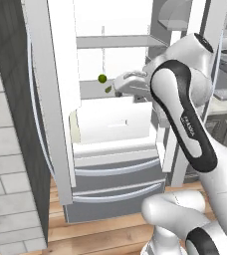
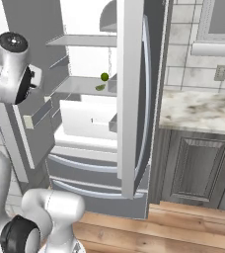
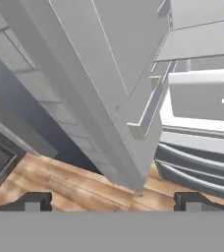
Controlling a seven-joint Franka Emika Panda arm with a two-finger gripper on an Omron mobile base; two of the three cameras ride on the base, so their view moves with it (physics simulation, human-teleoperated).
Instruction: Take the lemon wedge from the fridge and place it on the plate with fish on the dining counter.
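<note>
Right up front in the hand view, the gripper (image 3: 112, 201) is showing its two dark fingertips (image 3: 33, 201) sitting wide apart with nothing between them, so the claw is spread and carrying nothing. It's pointing down at the wood floor (image 3: 70, 184) and the edge of an open door (image 3: 84, 88) of the fridge (image 1: 115, 164), not at the shelves.

In the left base view the hand is hanging at shelf height just outside the fridge opening. On the middle shelf (image 2: 85, 85) there's a round green fruit (image 1: 102, 78) and, just below and beside it, a smaller yellow-green sliver (image 1: 108, 89), which I'm reading as the lemon wedge, sitting near the shelf's front edge.

So I'd say it's sitting in the reach-in stage, with the grab not done yet. The next move is calling for swinging the wrist to face the shelf, then easing in around the wedge without bumping the round fruit next to it.
</note>
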